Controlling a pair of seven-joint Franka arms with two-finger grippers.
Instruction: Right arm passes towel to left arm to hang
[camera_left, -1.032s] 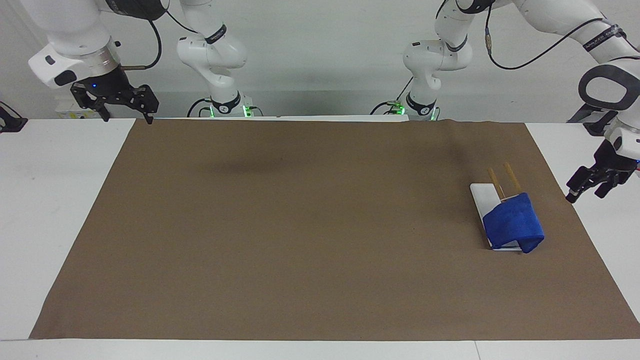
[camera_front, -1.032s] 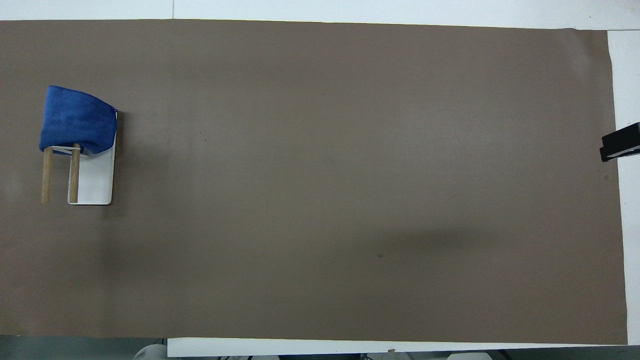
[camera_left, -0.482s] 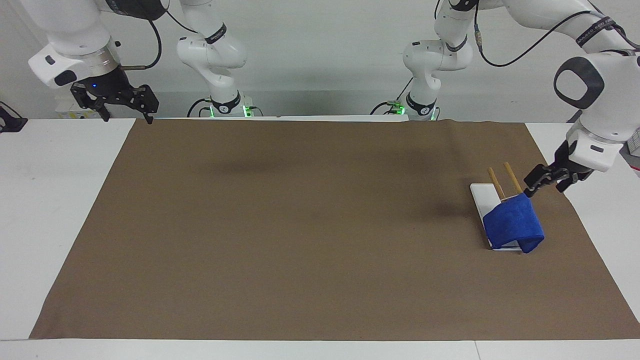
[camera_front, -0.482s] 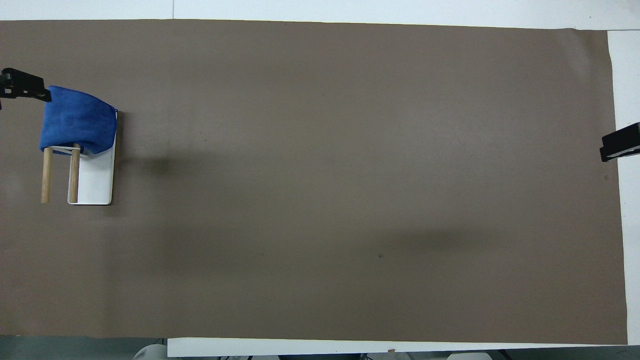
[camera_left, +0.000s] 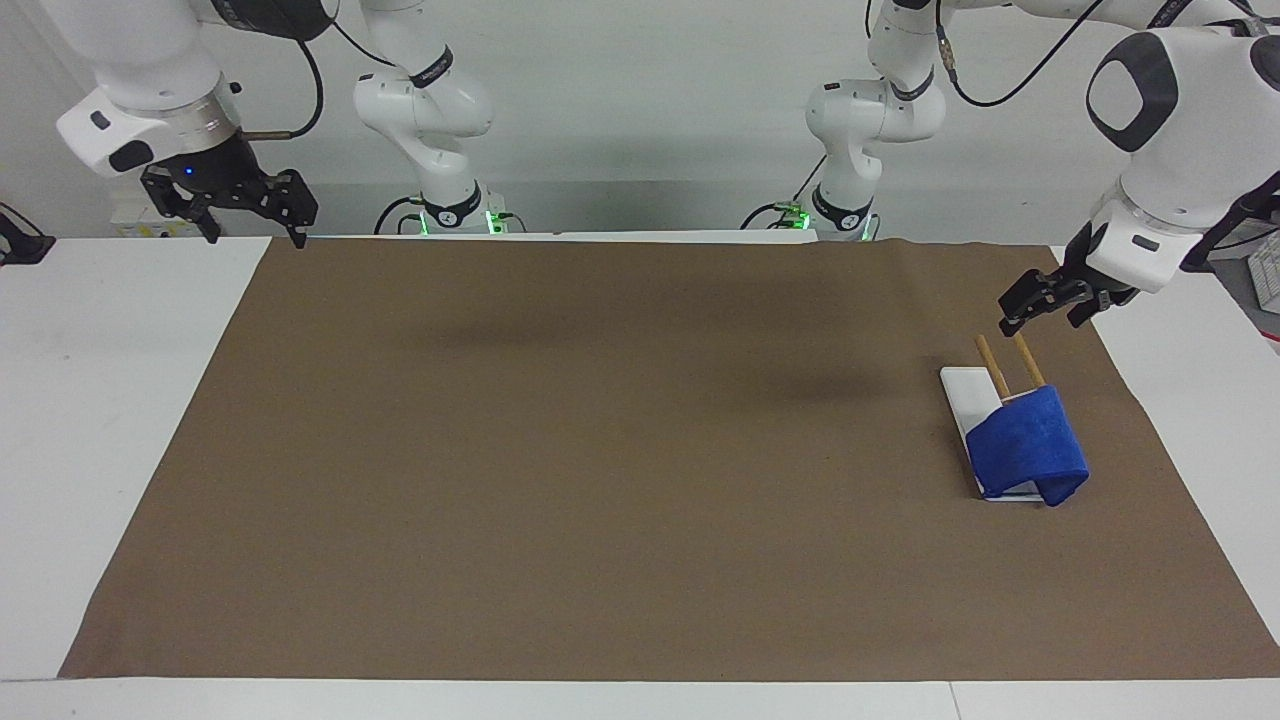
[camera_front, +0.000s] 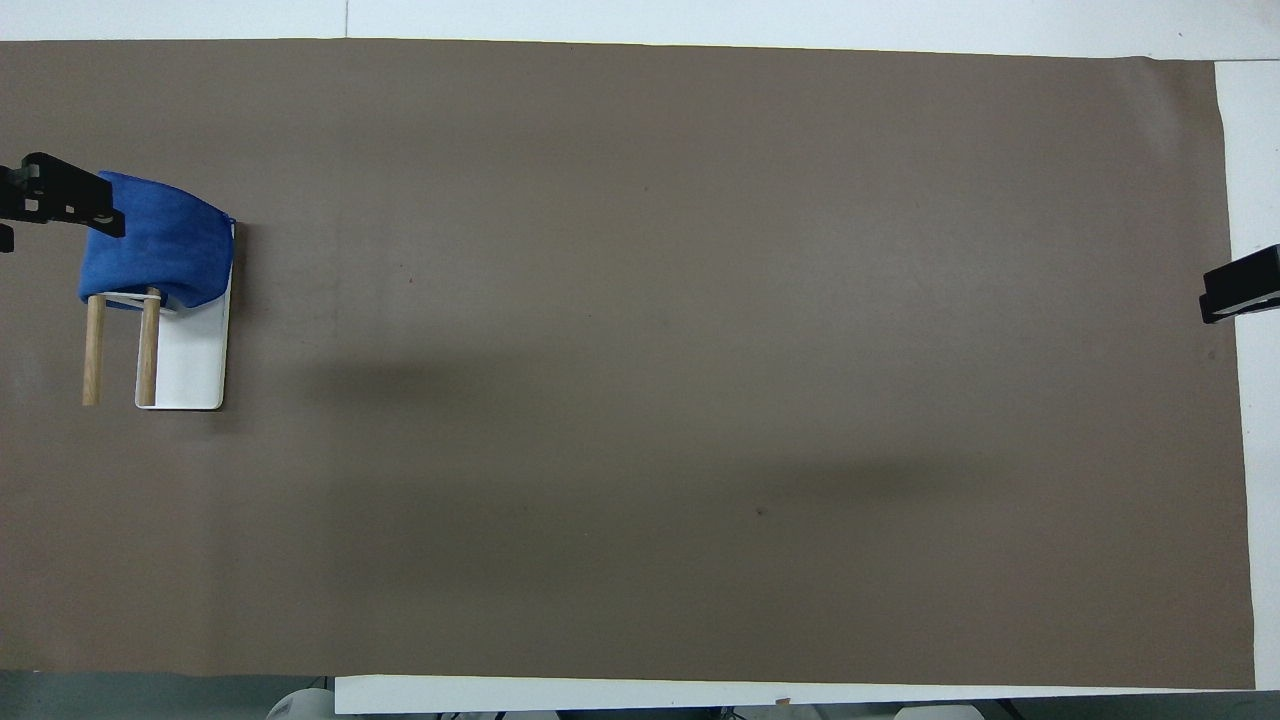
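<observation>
At the left arm's end of the tabletop (camera_left: 120, 420) I see the towel (camera_left: 1028, 445) draped on the rack (camera_left: 962, 395), my empty left hand (camera_left: 1040, 303) spread just above; a careless sweep could drag it off, while the right hand (camera_left: 235, 205) waits open.

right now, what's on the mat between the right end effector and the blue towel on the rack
Nothing: only bare brown mat lies between the right end effector and the royal-blue microfibre towel draped on its wooden-peg rack, in both views.
</observation>
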